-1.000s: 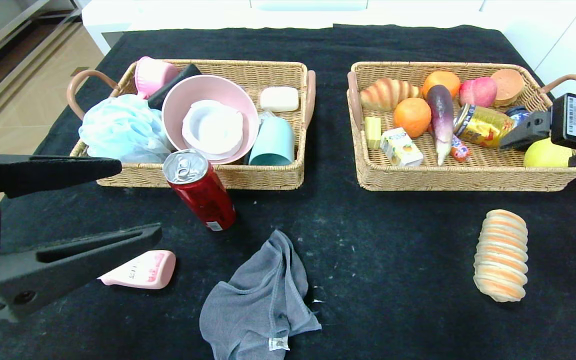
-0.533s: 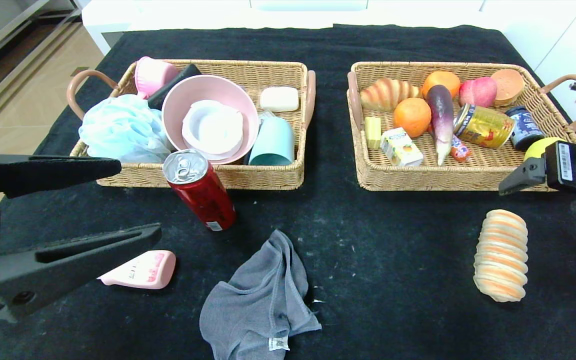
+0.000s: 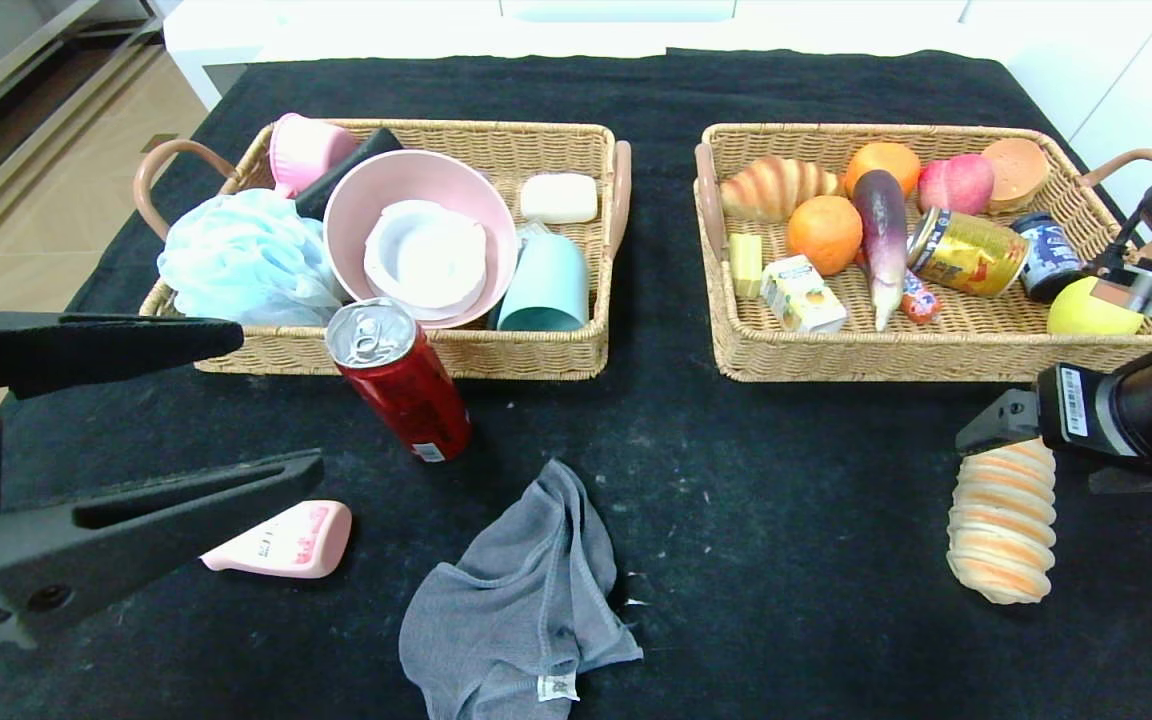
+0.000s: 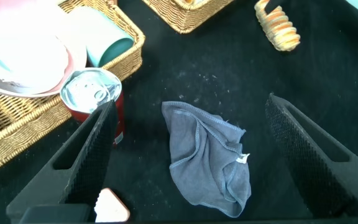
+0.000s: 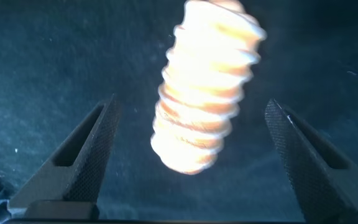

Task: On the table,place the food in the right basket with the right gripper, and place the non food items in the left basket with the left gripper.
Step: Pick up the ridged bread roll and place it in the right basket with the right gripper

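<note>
Left gripper [image 3: 226, 400]: held low over the table's [image 3: 736, 560] left edge, fingers spread wide, nothing between them.
Pink bottle [image 3: 281, 540]: laid flat just beside the lower finger, long axis left-right.
Red can [image 3: 398, 378]: stood upright against the left basket's [image 3: 496, 355] front wall.
Left basket contents: blue mesh puff [image 3: 241, 255], pink bowl [image 3: 421, 235], soap bar [image 3: 558, 197], teal cup [image 3: 546, 285].
Grey cloth [image 3: 516, 610]: crumpled at front centre.
Right basket [image 3: 926, 350] contents: croissant, oranges, eggplant, peach [image 3: 956, 183], yellow can [image 3: 968, 252].
Bread roll [image 3: 1002, 523]: long axis near-far, apart from the basket.
Right gripper [image 5: 191, 149]: poised above the roll's far end, jaws wide, roll seen between them.
</note>
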`<state>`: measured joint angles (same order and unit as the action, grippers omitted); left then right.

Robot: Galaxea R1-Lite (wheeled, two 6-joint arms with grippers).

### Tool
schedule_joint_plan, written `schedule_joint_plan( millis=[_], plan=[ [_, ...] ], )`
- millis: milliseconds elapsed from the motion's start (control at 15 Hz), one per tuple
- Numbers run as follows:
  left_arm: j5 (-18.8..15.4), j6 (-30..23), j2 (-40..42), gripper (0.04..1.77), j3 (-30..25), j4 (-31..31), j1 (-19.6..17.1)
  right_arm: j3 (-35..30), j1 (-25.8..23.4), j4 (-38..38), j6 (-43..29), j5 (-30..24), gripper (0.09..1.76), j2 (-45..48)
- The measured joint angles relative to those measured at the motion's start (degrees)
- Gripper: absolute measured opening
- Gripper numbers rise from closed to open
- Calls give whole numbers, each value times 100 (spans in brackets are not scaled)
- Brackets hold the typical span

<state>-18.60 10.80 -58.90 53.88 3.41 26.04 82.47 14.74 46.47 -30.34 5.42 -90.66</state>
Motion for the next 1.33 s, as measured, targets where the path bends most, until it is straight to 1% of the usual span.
schedule_joint_plan(
  millis=[200, 533, 1133, 1333],
  plan=[
    [0, 5, 0, 172, -2, 0, 0, -293, -7, -205, -16, -57, 170, -35],
    [0, 0, 0, 172, -9, 0, -2, -590, -20, -417, -107, -48, 170, -129],
    [0, 0, 11, 172, -9, 0, -2, -664, -50, -511, -111, -44, 170, -333],
    [-2, 2, 17, 172, -9, 0, -2, -684, -50, -507, -113, -46, 120, -344]
  ],
)
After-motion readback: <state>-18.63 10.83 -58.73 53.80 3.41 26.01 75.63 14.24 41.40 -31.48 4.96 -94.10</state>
